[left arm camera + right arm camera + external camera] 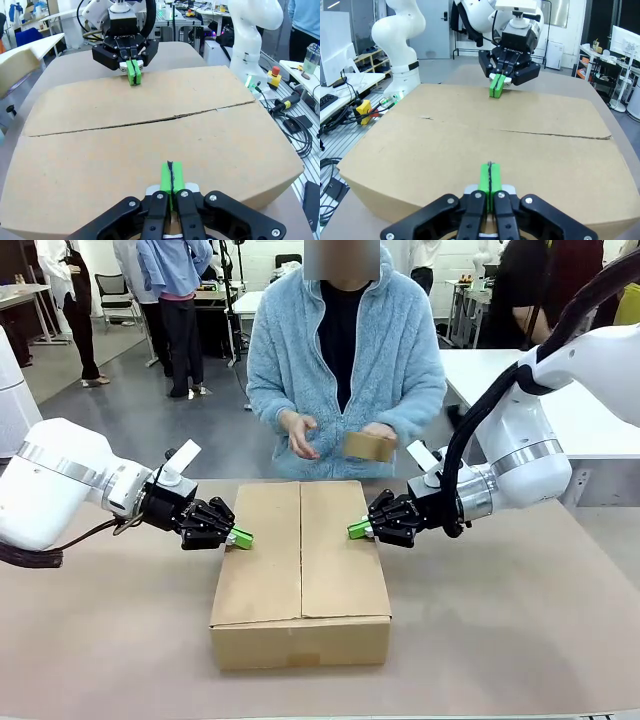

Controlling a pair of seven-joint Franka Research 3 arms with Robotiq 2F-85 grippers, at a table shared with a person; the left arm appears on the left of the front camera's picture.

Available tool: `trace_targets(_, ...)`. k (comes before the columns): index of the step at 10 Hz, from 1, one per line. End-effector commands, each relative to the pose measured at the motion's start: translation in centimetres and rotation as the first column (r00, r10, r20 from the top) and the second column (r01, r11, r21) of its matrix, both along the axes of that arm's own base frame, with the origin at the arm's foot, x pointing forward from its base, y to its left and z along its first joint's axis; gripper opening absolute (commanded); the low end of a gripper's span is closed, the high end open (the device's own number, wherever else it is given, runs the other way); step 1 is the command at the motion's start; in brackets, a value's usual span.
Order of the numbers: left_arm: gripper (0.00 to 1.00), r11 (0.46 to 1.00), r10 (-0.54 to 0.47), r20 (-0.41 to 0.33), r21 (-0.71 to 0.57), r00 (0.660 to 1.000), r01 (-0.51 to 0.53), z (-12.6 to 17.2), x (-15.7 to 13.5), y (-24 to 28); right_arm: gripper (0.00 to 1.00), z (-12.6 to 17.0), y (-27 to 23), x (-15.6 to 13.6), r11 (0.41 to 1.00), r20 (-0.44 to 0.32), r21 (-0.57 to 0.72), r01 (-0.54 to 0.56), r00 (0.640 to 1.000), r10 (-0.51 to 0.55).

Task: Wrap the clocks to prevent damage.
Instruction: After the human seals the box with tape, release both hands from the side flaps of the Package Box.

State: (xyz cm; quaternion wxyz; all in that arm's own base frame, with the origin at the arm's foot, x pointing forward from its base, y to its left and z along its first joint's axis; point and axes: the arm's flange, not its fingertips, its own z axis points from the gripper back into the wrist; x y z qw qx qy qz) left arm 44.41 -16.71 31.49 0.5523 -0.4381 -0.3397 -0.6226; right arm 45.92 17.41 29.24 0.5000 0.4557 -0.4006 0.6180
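Observation:
A closed cardboard box [300, 570] lies in the middle of the table, its two top flaps meeting along a central seam. My left gripper [243, 539] is shut, green pads together, pressing on the box's left edge. My right gripper [355, 530] is shut too, touching the right edge. In the left wrist view my own gripper [171, 175] rests on the flap, with the right gripper [133, 74] opposite. The right wrist view shows my gripper [489, 179] on the flap and the left gripper [495, 86] across the box [485, 145]. The clocks are out of view.
A person in a light blue fleece stands at the far side, holding a small brown cardboard box [367, 446] in one hand above the large box's far end. Bare brown tabletop [110, 630] surrounds the large box. Another white table [580, 410] stands at the back right.

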Motion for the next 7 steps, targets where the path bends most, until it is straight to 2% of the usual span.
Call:
trace_targets(1, 0.00, 1.000, 0.001, 0.016, 0.009, 1.000, -0.001, -0.29, -0.06, -0.12, 0.01, -0.27, 0.10, 0.00, 1.000, -0.001, -0.008, 0.004, 1.000, -0.004)
trace_targets(7, 0.00, 1.000, 0.001, 0.016, 0.009, 1.000, -0.001, -0.29, -0.06, -0.12, 0.01, -0.27, 0.10, 0.00, 1.000, -0.001, -0.008, 0.004, 1.000, -0.004)
